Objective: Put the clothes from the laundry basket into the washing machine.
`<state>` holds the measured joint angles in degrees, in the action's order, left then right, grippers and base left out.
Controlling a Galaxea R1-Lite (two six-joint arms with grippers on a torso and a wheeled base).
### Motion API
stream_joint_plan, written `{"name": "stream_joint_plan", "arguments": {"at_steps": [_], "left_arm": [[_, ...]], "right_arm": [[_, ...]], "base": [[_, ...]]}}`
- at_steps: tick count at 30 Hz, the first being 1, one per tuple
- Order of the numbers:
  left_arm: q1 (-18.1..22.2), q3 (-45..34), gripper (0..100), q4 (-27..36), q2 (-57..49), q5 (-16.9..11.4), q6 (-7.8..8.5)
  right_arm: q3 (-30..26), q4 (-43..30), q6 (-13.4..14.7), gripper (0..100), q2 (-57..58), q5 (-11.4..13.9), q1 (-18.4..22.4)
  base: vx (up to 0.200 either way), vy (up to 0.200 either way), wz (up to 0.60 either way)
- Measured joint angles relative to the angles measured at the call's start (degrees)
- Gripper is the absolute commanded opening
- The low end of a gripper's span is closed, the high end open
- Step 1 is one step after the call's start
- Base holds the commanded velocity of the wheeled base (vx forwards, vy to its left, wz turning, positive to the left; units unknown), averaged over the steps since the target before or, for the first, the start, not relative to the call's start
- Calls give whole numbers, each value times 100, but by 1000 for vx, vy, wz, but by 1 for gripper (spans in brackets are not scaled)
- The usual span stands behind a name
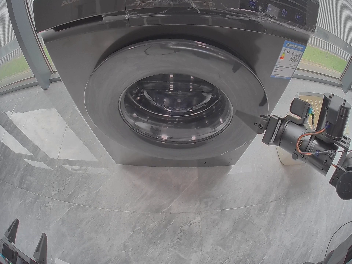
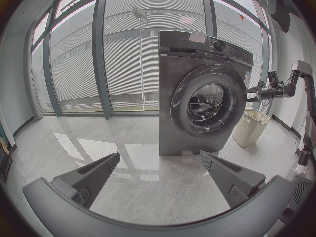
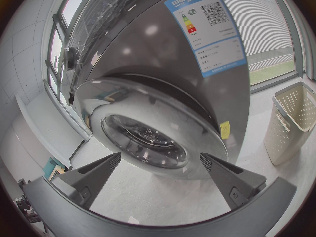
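Cream laundry basket [image 3: 289, 129] stands beside the shut washing machine [image 1: 165, 32], right claw [image 1: 261, 123] at its door [image 1: 106, 92] (apart, like left claw [image 2: 158, 155]).

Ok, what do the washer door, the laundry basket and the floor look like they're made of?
Washer door: glossy dark grey ring, probably plastic or coated metal, mirroring the room. Its centre window looks like clear glass, since the drum shows through.
Laundry basket: matte cream plastic, with walls perforated by small holes.
Floor: polished grey marble-look tile, veined and reflecting window light.
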<state>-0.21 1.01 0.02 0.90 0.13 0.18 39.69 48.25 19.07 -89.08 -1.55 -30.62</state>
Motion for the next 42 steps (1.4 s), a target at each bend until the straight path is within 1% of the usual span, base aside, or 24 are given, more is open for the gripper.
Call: {"name": "stream_joint_plan", "arguments": {"at_steps": [7,8,9,12,15,18,21,23,29,32,37,42], "left_arm": [[7,0,100,-2,2,-2,9],[5,0,100,-2,2,0,9],[-1,0,100,0,2,0,6],[7,0,100,0,2,-13,4],[2,0,100,-2,2,-24,0],[5,0,100,-2,2,-27,-5],[0,0,100,-2,2,-32,-9],[0,0,100,-2,2,-32,-13],[-4,0,100,-2,2,-35,-16],[-6,0,100,-2,2,-35,-18],[-6,0,100,-2,2,-35,-18],[-4,0,100,-2,2,-34,-18]], "right_arm": [[149,-112,34,100,-108,10,55],[178,-154,39,100,-135,-17,87],[232,-129,33,100,-157,-96,119],[283,-197,55,100,-180,-132,185],[252,-174,55,100,-163,-156,210],[57,-60,20,100,-54,-217,213],[-328,137,-54,100,167,-274,133],[-725,143,-101,100,379,-266,-13],[-1921,13,-377,100,1154,-151,-441],[-2349,-29,-561,100,1664,-96,-532],[-2854,-79,-825,100,2573,-52,-484],[-3234,-306,-1095,100,3495,-30,-104]], "base": [[0,0,0],[0,0,0],[0,0,0],[0,0,0],[0,0,0],[0,0,0],[0,0,0],[0,0,0],[0,0,0],[0,0,0],[0,0,0],[0,0,0]]}}
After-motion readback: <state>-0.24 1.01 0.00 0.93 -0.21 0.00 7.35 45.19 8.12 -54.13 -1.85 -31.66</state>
